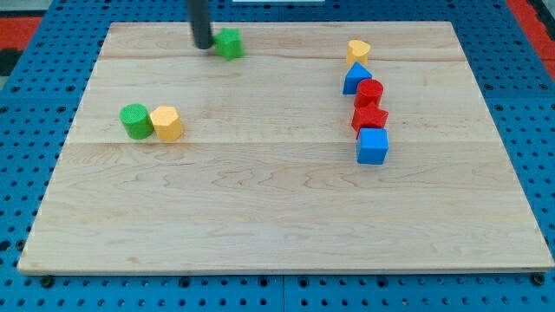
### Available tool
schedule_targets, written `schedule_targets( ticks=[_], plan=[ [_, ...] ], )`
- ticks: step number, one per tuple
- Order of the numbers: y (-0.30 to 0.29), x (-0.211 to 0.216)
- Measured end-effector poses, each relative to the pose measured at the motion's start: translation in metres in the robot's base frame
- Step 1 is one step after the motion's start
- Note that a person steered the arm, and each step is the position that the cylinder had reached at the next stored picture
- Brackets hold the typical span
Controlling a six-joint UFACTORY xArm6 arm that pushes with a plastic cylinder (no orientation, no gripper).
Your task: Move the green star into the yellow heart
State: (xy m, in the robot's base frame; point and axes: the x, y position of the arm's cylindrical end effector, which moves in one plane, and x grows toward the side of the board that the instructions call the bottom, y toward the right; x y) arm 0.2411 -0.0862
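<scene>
The green star (230,42) lies near the view's top, left of centre, on the wooden board (277,208). My tip (203,46) stands right against the star's left side. The yellow heart (358,51) lies at the view's top right, at the head of a column of blocks, well to the right of the star.
Below the yellow heart run a blue triangle (355,79), a red cylinder (369,92), a red star (369,117) and a blue cube (373,146). At the view's left a green cylinder (135,120) touches a yellow hexagon (166,123). A blue pegboard (26,104) surrounds the board.
</scene>
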Motion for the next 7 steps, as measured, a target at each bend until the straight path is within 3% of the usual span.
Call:
schedule_targets(
  ticks=[1,2,3,4,7],
  plan=[
    [0.068,-0.004],
    [0.098,-0.016],
    [0.071,-0.035],
    [0.121,-0.032],
    [0.095,-0.015]
  ],
)
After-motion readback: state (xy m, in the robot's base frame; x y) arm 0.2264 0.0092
